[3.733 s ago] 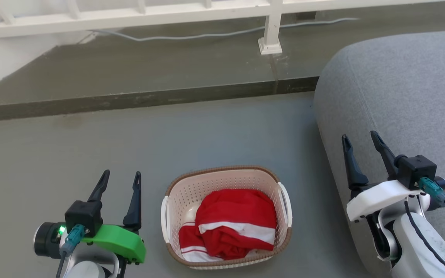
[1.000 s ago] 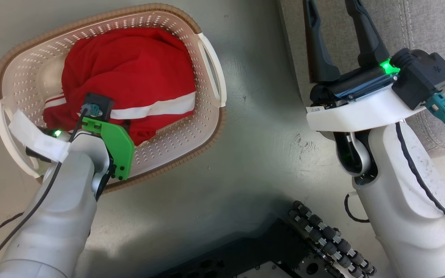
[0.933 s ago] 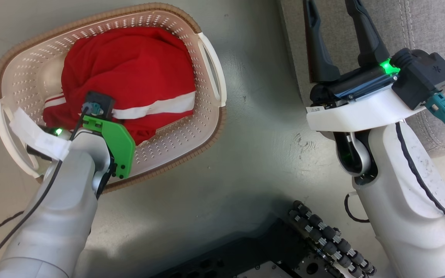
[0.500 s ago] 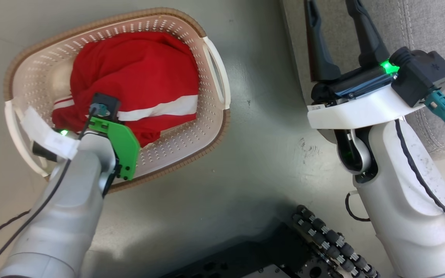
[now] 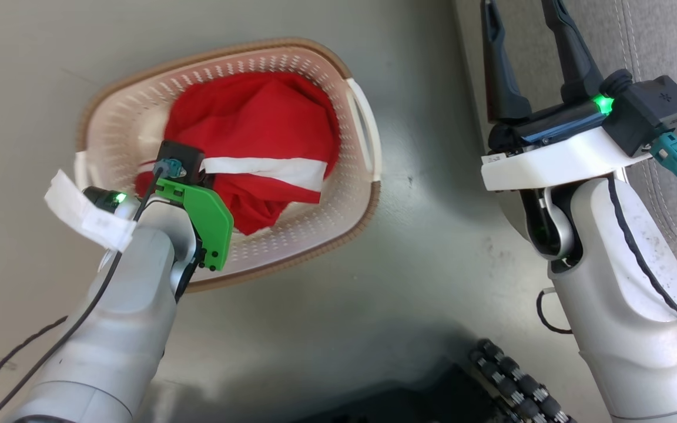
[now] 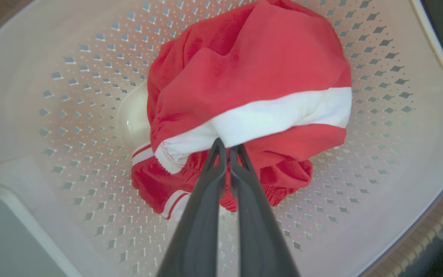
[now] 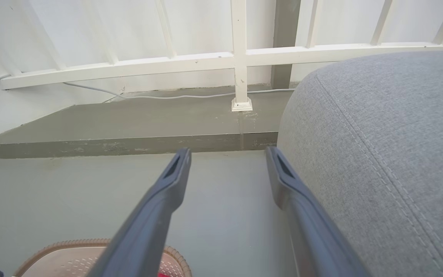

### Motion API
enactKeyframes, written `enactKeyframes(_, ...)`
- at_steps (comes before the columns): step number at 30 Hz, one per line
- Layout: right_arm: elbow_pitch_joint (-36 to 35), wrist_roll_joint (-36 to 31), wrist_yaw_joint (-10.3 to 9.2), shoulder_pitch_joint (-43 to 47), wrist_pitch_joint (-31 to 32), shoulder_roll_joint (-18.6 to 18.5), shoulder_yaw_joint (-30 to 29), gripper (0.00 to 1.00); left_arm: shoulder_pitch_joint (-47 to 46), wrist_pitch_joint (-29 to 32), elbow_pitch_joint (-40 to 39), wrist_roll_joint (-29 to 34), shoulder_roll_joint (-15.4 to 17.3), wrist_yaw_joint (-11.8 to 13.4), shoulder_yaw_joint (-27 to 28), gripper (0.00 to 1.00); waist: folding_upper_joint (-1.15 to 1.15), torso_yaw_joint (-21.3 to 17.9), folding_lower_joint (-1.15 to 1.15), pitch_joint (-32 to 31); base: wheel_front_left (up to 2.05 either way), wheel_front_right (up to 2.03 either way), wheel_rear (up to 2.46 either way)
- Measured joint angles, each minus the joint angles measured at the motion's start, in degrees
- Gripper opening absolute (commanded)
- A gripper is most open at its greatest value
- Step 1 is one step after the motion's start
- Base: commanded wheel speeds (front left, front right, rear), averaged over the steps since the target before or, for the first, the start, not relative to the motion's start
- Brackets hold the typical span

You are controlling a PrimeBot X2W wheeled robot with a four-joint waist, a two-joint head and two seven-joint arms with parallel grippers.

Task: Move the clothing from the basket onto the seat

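The clothing is a red bundle with a white stripe, lying in the cream basket on the floor. In the left wrist view my left gripper is shut on the clothing, pinching the white band at its near edge, inside the basket. A second red piece with thin white stripes lies under the first. My right gripper stands open and holds nothing beside the grey seat. The right wrist view has the right gripper next to the seat.
The basket stands on grey floor left of the seat. My dark wheeled base is at the bottom of the head view. Beyond lie a raised step, a white railing and a pale cable.
My left arm has gone from beside the basket into it and shut on the red cloth. The head camera has tilted down and kept shifting. The right gripper has stayed open.
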Motion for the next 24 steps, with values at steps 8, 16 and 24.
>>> enactKeyframes(8, 2.4, -1.3, 0.49, 0.6, 0.0, -2.1, -1.2, 1.00, 2.1, -4.1, -0.4, -2.6, -0.2, -0.1, -1.0, 0.00, 0.00, 3.3, 0.00, -4.2, 0.00, 0.00, 0.00)
enactKeyframes(16, 5.7, -1.8, 0.90, 3.3, 0.0, -3.5, -2.4, 1.00, 5.3, -8.4, -6.3, -9.7, -0.3, -1.1, -3.4, 0.00, 0.00, 7.4, 0.00, -10.1, 0.00, 0.00, 0.00)
enactKeyframes(24, 8.0, -1.6, 0.98, 6.3, 0.0, -3.7, -3.4, 1.00, 7.8, -12.0, -10.4, -13.2, -0.3, -1.1, -5.7, 0.00, 0.00, 10.3, 0.00, -16.2, 0.00, 0.00, 0.00)
